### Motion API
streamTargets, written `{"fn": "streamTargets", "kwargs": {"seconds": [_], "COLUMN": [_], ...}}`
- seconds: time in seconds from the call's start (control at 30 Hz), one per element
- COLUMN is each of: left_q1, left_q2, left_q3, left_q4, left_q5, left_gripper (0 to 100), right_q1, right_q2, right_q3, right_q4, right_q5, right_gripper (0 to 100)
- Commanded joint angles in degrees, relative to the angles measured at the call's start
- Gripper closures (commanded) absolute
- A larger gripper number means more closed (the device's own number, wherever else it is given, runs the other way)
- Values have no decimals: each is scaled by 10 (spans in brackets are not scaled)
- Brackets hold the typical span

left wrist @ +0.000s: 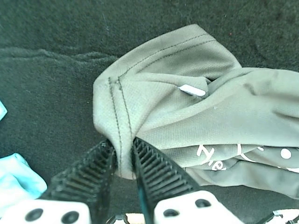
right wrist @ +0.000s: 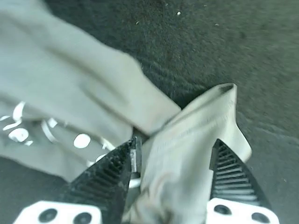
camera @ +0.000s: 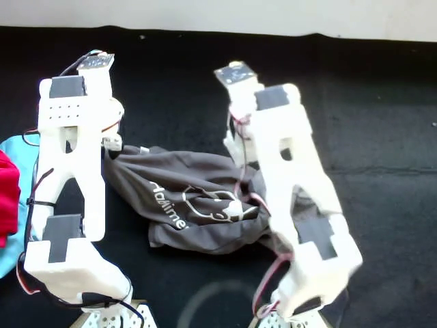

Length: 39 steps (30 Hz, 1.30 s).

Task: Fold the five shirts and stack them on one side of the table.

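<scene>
High view first: where does the grey shirt (camera: 191,198) lie?

Crumpled on the black surface (camera: 382,137), between the two white arms. Its white print (camera: 205,205) faces up. The left arm (camera: 72,137) stands over its one end, the right arm (camera: 287,150) over the other.

And the other shirts?

A red shirt (camera: 7,198) and a light blue shirt (camera: 17,147) show at the edge of the surface, beside the left arm. The red one lies on the blue one. Both are apart from the grey shirt.

What does the left wrist view say about the left gripper (left wrist: 122,149)?

Its black ribbed jaws are pinched together on a stitched seam of the grey shirt (left wrist: 187,121), with one thin layer of cloth between them. A small white tag (left wrist: 192,90) sits in a fold farther along. A corner of the light blue shirt (left wrist: 16,179) lies off to one side on the surface (left wrist: 46,93).

And the right gripper (right wrist: 175,147)?

In the right wrist view its jaws stand apart, and a raised fold of the grey shirt (right wrist: 70,93) fills the gap between them. The cloth touches one jaw; whether it touches the other I cannot tell. Bits of the white print show beside that jaw, and the dark surface (right wrist: 233,46) lies beyond
</scene>
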Motion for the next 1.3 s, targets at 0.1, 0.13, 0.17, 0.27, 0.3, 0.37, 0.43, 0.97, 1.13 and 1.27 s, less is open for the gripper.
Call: {"fn": "streamTargets", "kwargs": {"seconds": [0.1,0.13,0.17,0.27,0.3,0.37,0.43,0.97,1.13,1.27], "left_q1": [-6,-6,-6,-6,-6,-6,-6,-4,-4,-4], "left_q2": [-25,-25,-25,-25,-25,-25,-25,-24,-24,-24], "left_q3": [-2,-2,-2,-4,-4,-3,-3,-45,-174,-280], "left_q4": [-3,-3,-3,-3,-4,-4,-5,-23,-7,34], "left_q5": [-4,-4,-4,-4,-4,-4,-4,-4,-4,-4], "left_gripper": [991,991,991,991,991,991,991,991,991,991], "right_q1": [-29,-29,-29,-29,-29,-29,-27,73,121,138], "right_q2": [160,175,189,225,237,254,261,258,256,213], "right_q3": [-109,-116,-124,-145,-149,-154,-154,-444,-595,-651], "right_q4": [30,28,26,29,29,29,26,80,80,80], "right_q5": [-8,-8,-7,-7,-7,-7,-7,-8,-8,-8], "right_gripper": [636,626,628,669,700,791,912,992,992,992]}}
